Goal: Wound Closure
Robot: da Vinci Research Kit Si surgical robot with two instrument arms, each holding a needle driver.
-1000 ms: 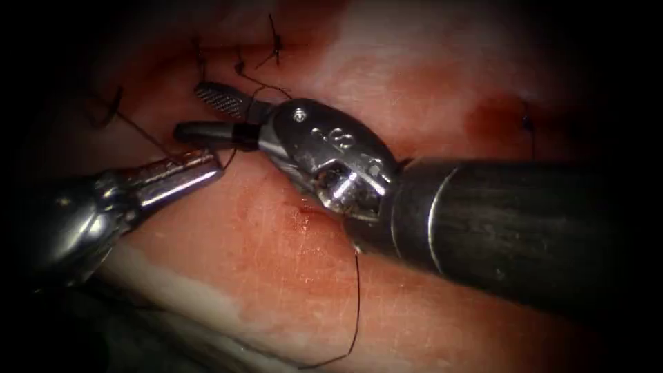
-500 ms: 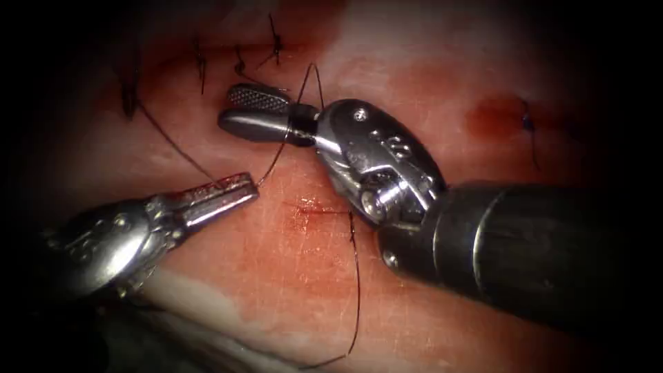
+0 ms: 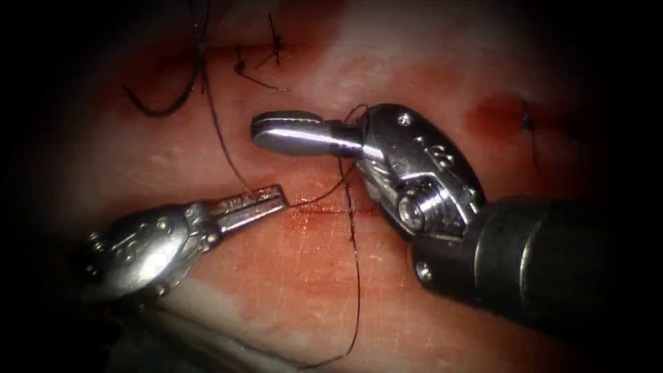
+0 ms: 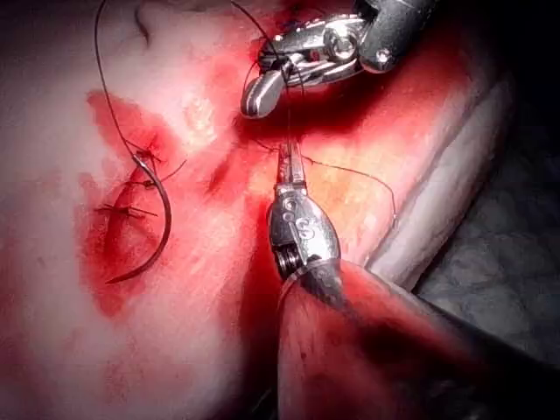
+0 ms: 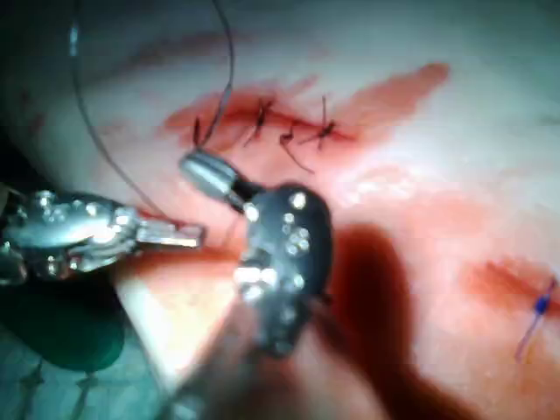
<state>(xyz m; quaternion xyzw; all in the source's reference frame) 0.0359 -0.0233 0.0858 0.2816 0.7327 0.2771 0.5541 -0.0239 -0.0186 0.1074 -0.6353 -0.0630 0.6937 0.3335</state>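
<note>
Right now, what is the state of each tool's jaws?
Left steel needle driver: shut on the thin dark thread.
Right steel needle driver: shut; thread loops its neck.

No lettering, label or brand can be read anywhere, save an S-like mark on the left tool's wrist housing. The shiny steel wrist housing of the right hand (image 3: 298,132) bears embossed marks. They stay illegible.

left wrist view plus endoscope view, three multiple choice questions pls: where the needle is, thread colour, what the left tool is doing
1. Where is the needle?
A in the left tool
B in the right tool
C lying loose on the tissue

2. What colour is the thread?
A white
B dark
C yellow

3. The left tool is:
A wide open
B shut on the thread
C shut on the needle

Answers: C, its curve rests on the tissue, ungripped; B, it runs black across the tissue; B, thread leaves its closed tip.
</note>
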